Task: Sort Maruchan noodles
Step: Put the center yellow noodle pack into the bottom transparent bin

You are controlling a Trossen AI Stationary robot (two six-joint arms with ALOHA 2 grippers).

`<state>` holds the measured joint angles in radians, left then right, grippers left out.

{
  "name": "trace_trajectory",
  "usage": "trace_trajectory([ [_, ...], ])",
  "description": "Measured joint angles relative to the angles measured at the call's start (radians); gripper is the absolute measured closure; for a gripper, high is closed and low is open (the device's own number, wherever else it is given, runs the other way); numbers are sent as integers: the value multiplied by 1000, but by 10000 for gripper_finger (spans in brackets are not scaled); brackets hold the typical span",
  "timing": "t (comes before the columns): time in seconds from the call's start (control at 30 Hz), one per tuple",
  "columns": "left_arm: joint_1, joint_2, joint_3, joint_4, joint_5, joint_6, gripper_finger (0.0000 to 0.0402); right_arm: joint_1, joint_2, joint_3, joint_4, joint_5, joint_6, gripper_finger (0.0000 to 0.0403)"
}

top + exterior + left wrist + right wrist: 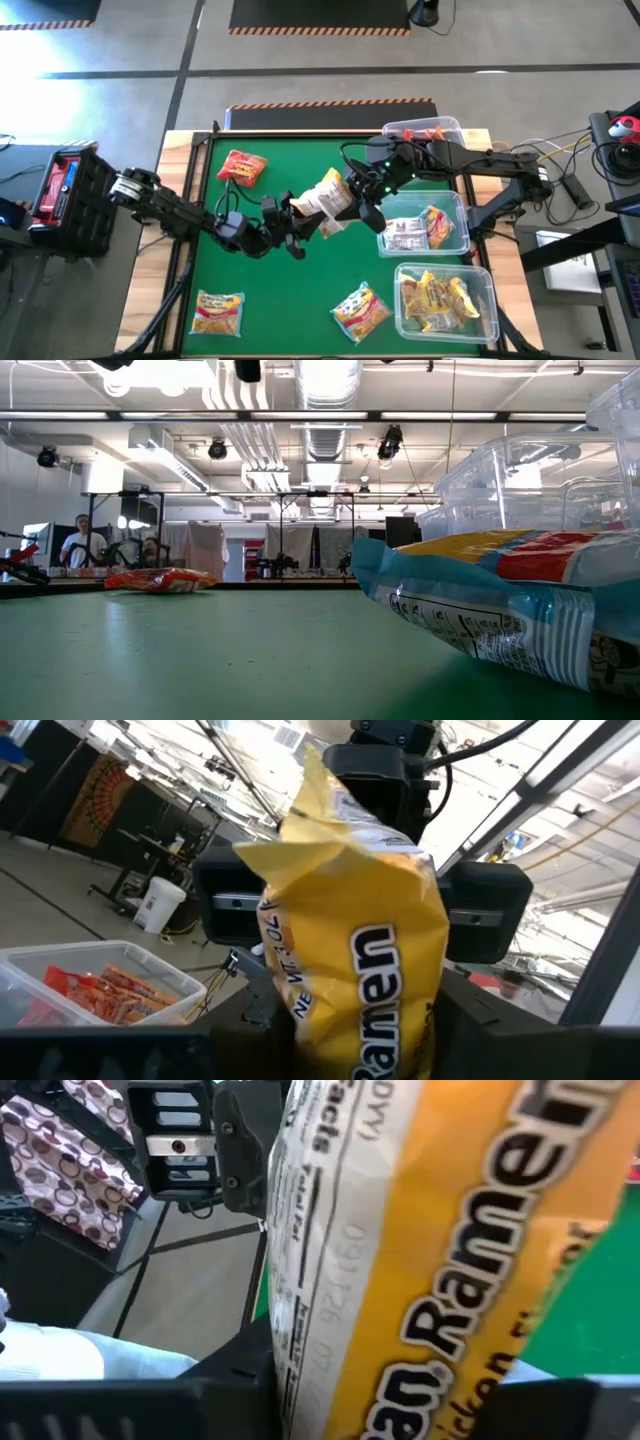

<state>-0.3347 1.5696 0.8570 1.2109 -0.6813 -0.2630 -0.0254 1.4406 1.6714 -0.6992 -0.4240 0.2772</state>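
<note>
The yellow packet [350, 940] carries the word "Ramen" in dark letters, with "NET WT 3 OZ" in small print down one side in the left wrist view; the right wrist view reads "Ramen" again, part of "Chicken" below it, and a white nutrition panel headed "Facts". It is a crinkled, puffy yellow-orange pack, held in the air over the middle of the green table [270, 300] between the two grippers.

The left arm reaches in high from the left edge, its left gripper [300, 238] pointing right and clamped partway closed on the near-left end of the packet. The right arm comes from the right side, bends over the far bin, and its right gripper [358, 200] meets the packet's far-right end; its fingers lie on either side of the pack, half closed, and whether they press it yet I cannot tell.

Other noodle packets lie about: a red packet [241, 167] at the far left of the table, a yellow one with a clear window [218, 312] near left, and a yellow and blue packet [360, 310] near centre, which fills the right of the low view. On the right stand three clear bins: the far bin [425, 130] with red packs, the middle bin [458, 225] with mixed packs, and the near bin [485, 285] with yellow ones
</note>
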Motion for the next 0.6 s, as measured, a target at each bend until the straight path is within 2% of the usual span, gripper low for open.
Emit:
trace_trajectory([
  [0.2,0,0,0,-18,-18,-38,231,0,0,0,-5,4,0,292],
  [0.43,1,-1,0,-39,-25,-38,171,-3,-3,0,-9,-3,-1,292],
  [0.6,2,-1,-1,-57,-83,-77,157,-24,-8,6,-70,4,-13,292],
])
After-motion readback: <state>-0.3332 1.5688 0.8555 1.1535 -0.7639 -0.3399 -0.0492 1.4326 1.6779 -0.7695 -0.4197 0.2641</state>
